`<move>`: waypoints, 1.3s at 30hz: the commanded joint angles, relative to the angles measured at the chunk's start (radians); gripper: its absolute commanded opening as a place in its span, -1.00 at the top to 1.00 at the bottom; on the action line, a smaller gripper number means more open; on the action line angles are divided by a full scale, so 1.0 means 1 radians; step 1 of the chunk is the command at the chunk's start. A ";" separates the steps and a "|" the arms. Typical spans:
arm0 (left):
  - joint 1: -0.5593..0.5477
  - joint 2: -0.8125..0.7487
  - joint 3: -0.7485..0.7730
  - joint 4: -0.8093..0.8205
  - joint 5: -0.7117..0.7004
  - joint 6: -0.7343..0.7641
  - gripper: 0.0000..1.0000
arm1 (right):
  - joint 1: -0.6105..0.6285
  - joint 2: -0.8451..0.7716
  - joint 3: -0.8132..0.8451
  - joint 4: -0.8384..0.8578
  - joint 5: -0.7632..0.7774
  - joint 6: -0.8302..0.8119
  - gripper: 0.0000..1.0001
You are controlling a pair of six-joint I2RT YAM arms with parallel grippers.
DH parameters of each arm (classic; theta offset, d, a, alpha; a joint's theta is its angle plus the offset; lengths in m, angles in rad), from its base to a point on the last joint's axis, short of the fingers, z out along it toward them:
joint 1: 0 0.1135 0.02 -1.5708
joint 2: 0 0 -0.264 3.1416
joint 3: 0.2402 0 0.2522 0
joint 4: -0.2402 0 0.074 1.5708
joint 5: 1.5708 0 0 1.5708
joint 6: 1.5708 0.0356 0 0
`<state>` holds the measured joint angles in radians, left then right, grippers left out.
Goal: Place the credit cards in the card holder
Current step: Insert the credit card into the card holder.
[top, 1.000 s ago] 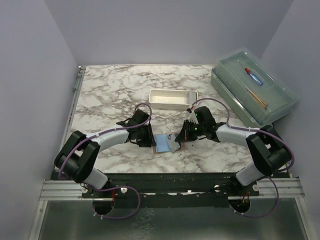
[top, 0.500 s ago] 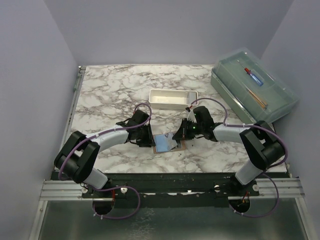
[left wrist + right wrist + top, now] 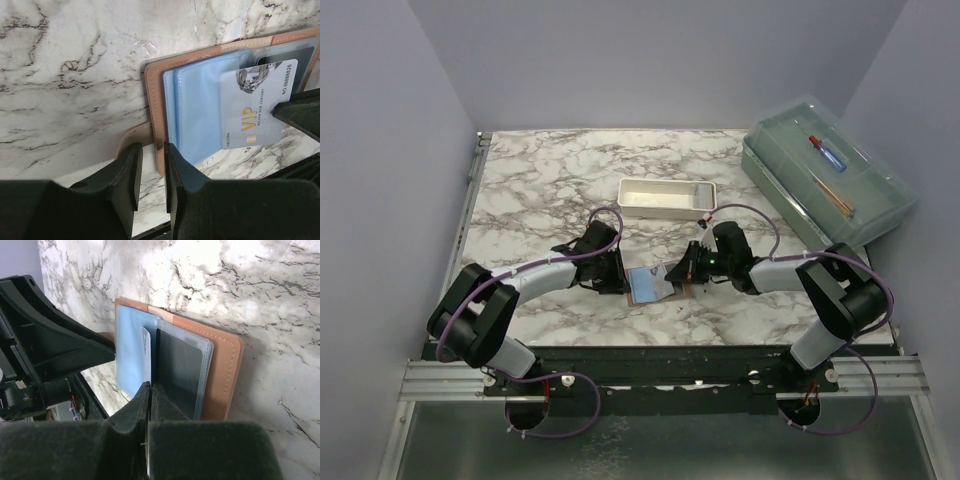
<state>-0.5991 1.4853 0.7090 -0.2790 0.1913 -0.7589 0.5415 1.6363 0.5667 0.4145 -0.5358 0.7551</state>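
My right tool (image 3: 151,390), clamped on the credit card (image 3: 255,117), has slid it left across the open card holder (image 3: 154,100), which lies near-centre on the worktop (image 3: 75,75). My left tool (image 3: 151,155) is part open at the holder's edge. Pocketing looks imminent.

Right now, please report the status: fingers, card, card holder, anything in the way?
Left fingers part open around card holder, at its edge. Right fingers shut on VIP card, over the blue pocket, not yet in. White tray behind, apart.
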 commanded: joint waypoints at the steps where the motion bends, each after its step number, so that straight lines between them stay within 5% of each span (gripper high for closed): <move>1: -0.011 0.049 -0.042 0.050 -0.023 -0.005 0.42 | 0.003 0.030 -0.049 0.139 -0.010 0.082 0.99; 12: -0.013 0.076 -0.050 0.074 -0.013 -0.008 0.45 | 0.032 0.005 -0.073 0.143 0.159 0.114 0.99; 26: -0.013 0.078 -0.057 0.076 0.001 -0.024 0.48 | 0.036 0.041 -0.073 0.163 0.143 0.110 0.99; 39: -0.013 0.110 -0.050 0.075 0.027 -0.028 0.48 | 0.050 -0.044 0.062 -0.301 0.257 -0.065 0.28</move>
<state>-0.5995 1.5230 0.7010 -0.1818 0.2390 -0.7937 0.5838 1.6100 0.5900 0.3187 -0.3565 0.7803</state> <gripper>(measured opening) 0.264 0.335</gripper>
